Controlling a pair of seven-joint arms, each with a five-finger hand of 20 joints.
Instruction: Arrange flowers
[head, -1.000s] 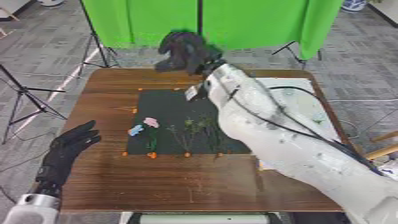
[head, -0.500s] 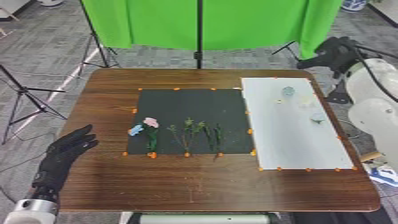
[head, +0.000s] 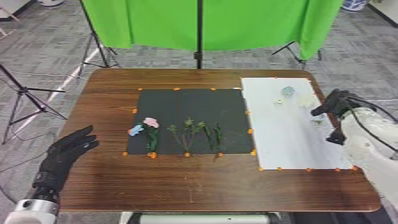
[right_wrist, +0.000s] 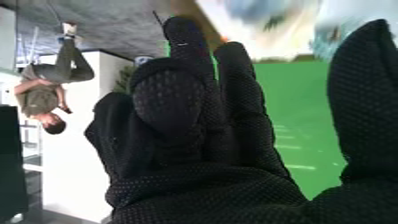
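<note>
In the head view, my right hand (head: 335, 103) is at the white sheet's right edge, beside pale flowers. My right hand (right_wrist: 204, 135) appears open in the right wrist view, its fingers loosely extended and holding nothing. The left hand (head: 64, 157) rests open over the table's left side. A pink flower (head: 151, 122) and a blue flower (head: 136, 130) lie on the dark mat (head: 169, 100), with green sprigs (head: 189, 129) to their right. On the white sheet (head: 298, 150) are a pale blue flower (head: 288, 91), a cream one (head: 306, 100) and a small yellowish one (head: 279, 101).
The brown table (head: 178, 185) carries both sheets, which are held with orange tape pieces. Behind its far edge stand a green backdrop (head: 249, 25) and a dark stand pole (head: 199, 45). Another tripod (head: 19, 90) stands on the floor at the left.
My right arm has swung from across the mat out to the right, past the table's edge, then come nearer, with its hand now by the white sheet. The left hand has barely moved.
</note>
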